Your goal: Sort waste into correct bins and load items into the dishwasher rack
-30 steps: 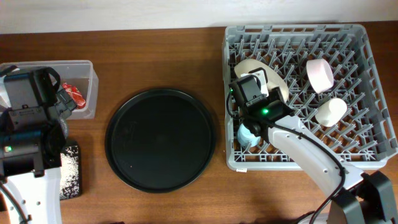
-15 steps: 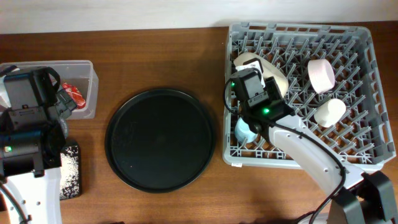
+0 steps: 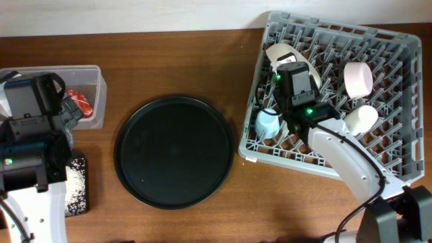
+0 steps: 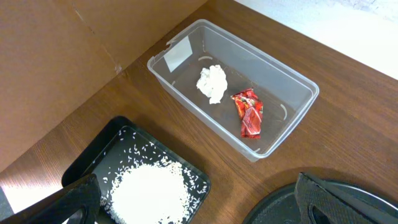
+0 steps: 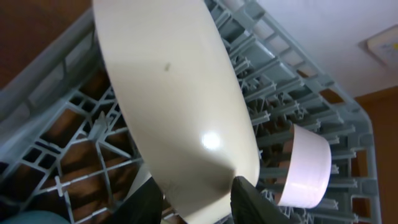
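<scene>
**2 bins loaded, 4 dishes racked, right gripper closing on the plate**

Nearest the left wrist camera, the left gripper [image 4: 196,208] hangs spread wide and empty, its 2 dark fingers [image 4: 71,198] at the bottom corners of the view. Just beneath it sits the shallow black bin [image 4: 93,149]. It holds a heap of white rice grains [image 4: 149,186], with loose grains scattered around the heap. Beyond the bin, across a strip of bare wood, stands the clear tub [image 4: 292,118]. Inside it the crumpled white tissue [image 4: 212,83] lies just beside the crumpled red wrapper [image 4: 249,113].

On the other side, the right gripper [image 5: 199,210] is closing on the lower rim of the cream plate [image 5: 180,106], with 1 finger [image 5: 249,200] at each face. The plate stands on edge, tilted, among the pegs of the grey rack [image 5: 74,155].

From overhead, the round black tray [image 3: 174,151] lies mid-table between the 2 arms. The rack sits askew to the table edge, its near-left corner just beside the tray. The light blue cup [image 3: 267,123] rests in the rack's near-left part, close by the right wrist. Toward the right the white cup [image 3: 360,119] lies on its side. Farther back lies the pink bowl [image 3: 358,79]. The plate occupies the far-left part.
</scene>
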